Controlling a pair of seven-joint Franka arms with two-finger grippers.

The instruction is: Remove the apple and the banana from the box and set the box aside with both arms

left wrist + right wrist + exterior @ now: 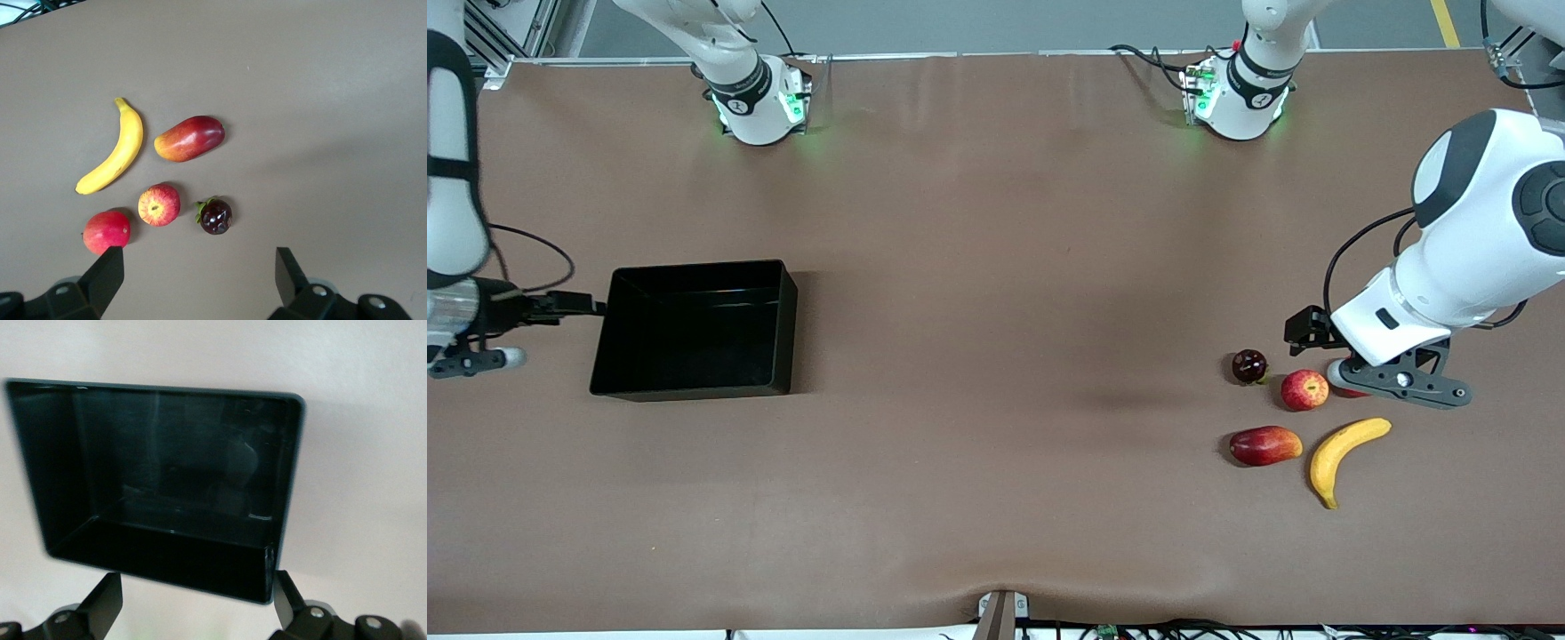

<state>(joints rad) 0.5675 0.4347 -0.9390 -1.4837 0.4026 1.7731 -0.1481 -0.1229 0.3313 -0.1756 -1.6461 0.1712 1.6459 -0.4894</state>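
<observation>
Front view: one black box (pixel 695 331) sits on the brown table (pixel 996 267) toward the right arm's end, open side up and with nothing in it. The right gripper (pixel 560 305) is up in the air beside the box, on the side turned to the right arm's end of the table. In the right wrist view its two fingers (pixel 103 603) stand spread wide, both outside the near wall of the box (pixel 167 487), not pinching it.

Five fruits lie in a cluster toward the left arm's end, all apart from one another. There is one yellow banana (pixel 1343 455), nearest the front camera, and one oblong red-orange fruit (pixel 1264 444) just beside it. One small red apple (pixel 1304 389) with yellow streaks lies farther from the camera, with one dark, glossy round fruit (pixel 1249 365) beside it. One plain pinkish-red round fruit (pixel 106 231) is mostly hidden under the left gripper (pixel 1392 378) in the front view, but shows plainly in the left wrist view.

The left gripper hangs over that pinkish-red fruit and the apple (pixel 159 205), its jaws spread wide and holding nothing. The banana (pixel 115 150) is untouched.
</observation>
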